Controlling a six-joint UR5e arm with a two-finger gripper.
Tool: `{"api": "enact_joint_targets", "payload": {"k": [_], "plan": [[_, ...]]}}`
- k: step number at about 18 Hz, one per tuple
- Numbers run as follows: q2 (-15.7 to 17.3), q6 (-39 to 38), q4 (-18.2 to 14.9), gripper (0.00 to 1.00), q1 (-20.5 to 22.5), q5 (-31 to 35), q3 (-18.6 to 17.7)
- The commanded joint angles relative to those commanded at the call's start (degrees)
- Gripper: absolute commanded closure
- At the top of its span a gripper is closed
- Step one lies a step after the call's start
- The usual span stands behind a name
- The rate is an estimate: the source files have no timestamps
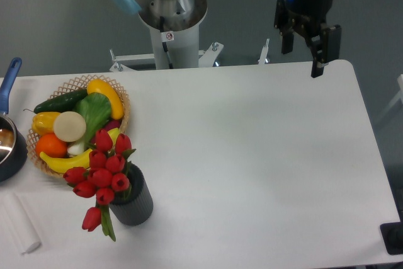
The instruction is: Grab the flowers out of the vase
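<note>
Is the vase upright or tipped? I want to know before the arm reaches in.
Upright: the vase stands on its base with the flowers in its mouth.

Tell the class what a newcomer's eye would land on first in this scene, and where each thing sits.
The red flowers stand out first, spilling from the dark vase near the table's front left. Just behind them sits a basket heaped with bright toy fruit and vegetables. Far off at the back right, the black end effector hangs open above the table's edge.
</note>
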Motion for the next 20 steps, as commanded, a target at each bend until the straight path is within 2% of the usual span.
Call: {"api": "enact_joint_targets", "payload": {"k": [6, 9, 10, 12, 14, 16, 20], "plan": [[0.09, -0.17, 0.70, 0.00, 0.09, -0.17, -0.35], [1.14, -2.18, 1.23, 0.00, 0.44, -4.03, -2.80], [1.75, -3.59, 2.54, 0.00, 0.70, -5.44, -4.29], [2.90, -8.41, 8.06, 0.00, 0.97, -9.04, -7.90], [3.43, -14.21, 10.89, 0.00, 0.53, -9.58, -9.57], [3.87, -18.53, 12.30, 0.00, 0.09, -9.58, -9.84], [3.87, -24.68, 12.22, 0.00, -0.09, -10.80, -10.89]]}}
